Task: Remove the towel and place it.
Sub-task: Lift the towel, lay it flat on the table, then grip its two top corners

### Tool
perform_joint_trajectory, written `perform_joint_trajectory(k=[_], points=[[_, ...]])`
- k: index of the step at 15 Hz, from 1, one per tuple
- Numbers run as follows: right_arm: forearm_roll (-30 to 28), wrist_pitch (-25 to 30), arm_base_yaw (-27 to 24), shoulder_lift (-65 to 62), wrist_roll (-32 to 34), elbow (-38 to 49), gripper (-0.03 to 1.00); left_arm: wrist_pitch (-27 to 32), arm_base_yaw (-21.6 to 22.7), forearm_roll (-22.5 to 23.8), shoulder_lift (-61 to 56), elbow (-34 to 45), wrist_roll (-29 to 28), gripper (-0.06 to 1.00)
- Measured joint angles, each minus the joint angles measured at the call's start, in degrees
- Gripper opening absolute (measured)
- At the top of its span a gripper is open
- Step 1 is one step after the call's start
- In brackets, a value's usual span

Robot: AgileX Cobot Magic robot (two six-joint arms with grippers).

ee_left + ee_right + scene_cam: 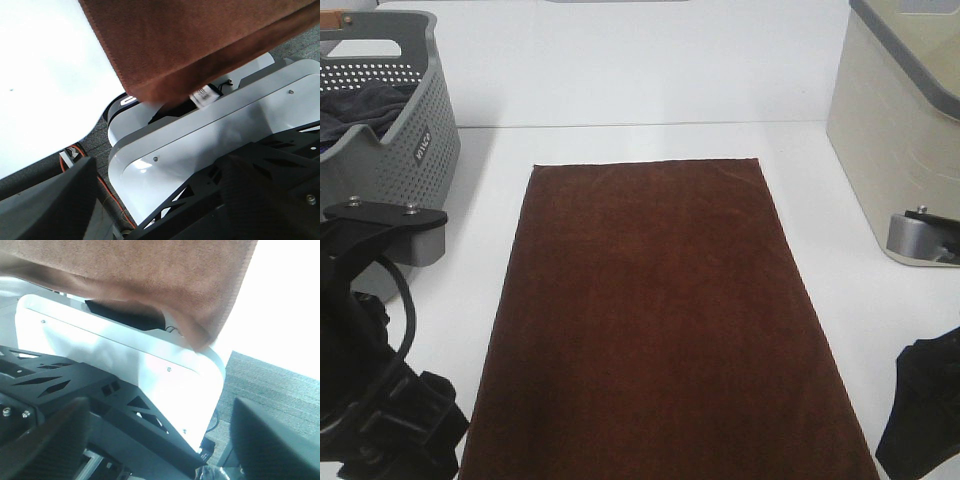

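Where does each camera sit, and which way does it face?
Exterior high: above, facing down on the towel; left arm and right arm show at the near corners.
Left wrist: off the table's near edge, facing the towel's hanging corner; white base and fingers show.
Right wrist: likewise, at the other corner.
All share the towel.
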Motion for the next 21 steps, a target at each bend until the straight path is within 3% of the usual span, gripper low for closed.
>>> perform_joint_trajectory(k=[3,6,12,15,19,21], points=[[0.29,0.34,0.0,0.0,0.0,0.0,0.79,-0.52,0.0,0.57,0.0,0.0,0.17,0.68],[0.29,-4.07,0.0,0.0,0.0,-0.17,0.78,-6.42,1.03,4.35,0.0,0.0,-1.89,0.68],[-0.46,-13.46,0.0,0.11,0.0,-13.69,0.58,-19.77,12.61,6.59,0.23,-1.32,-2.92,0.67],[-0.8,-16.9,0.0,6.3,0.0,-25.95,0.55,-22.8,17.59,6.65,4.7,-8.77,1.55,0.6],[-2.35,-16.96,0.0,16.9,0.0,-35.47,0.55,-22.8,18.39,7.22,12.66,-16.39,4.18,0.59],[-2.86,-17.02,0.0,28.25,0.0,-45.44,0.54,-22.75,18.39,8.82,22.4,-26.3,5.44,0.59]])
